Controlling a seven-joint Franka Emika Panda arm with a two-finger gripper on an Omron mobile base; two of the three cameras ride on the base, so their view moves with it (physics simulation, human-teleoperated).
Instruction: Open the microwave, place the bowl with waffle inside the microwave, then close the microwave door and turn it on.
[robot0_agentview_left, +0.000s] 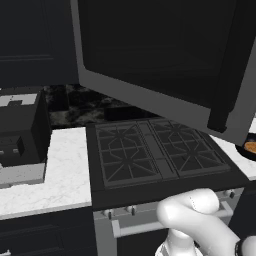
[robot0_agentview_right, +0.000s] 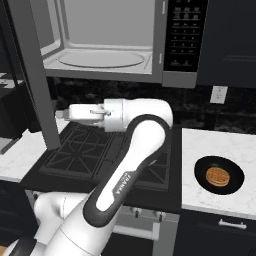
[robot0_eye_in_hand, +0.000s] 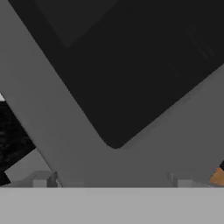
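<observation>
The microwave (robot0_agentview_right: 125, 40) hangs above the stove with its light cavity and glass turntable exposed. The microwave door (robot0_agentview_left: 160, 60) stands swung wide open, its black bar handle (robot0_agentview_left: 227, 85) at the outer edge; in the right base view the door (robot0_agentview_right: 32, 75) is seen edge-on at the left. My gripper (robot0_agentview_right: 58, 114) reaches left over the stove, right up against the door's lower part. In the hand view the gripper (robot0_eye_in_hand: 111, 181) is open, fingertips (robot0_eye_in_hand: 41, 179) wide apart, facing the door's window corner. The bowl with waffle (robot0_agentview_right: 218, 176) sits on the right counter, also glimpsed (robot0_agentview_left: 251, 147) past the door.
A black cooktop (robot0_agentview_left: 160, 150) with grates lies below the microwave, with the oven handle (robot0_agentview_left: 135, 227) at its front. A smaller black boxy appliance (robot0_agentview_left: 20, 135) stands on the left white counter (robot0_agentview_left: 65, 175). A wall outlet (robot0_agentview_right: 218, 94) is behind the right counter (robot0_agentview_right: 200, 145).
</observation>
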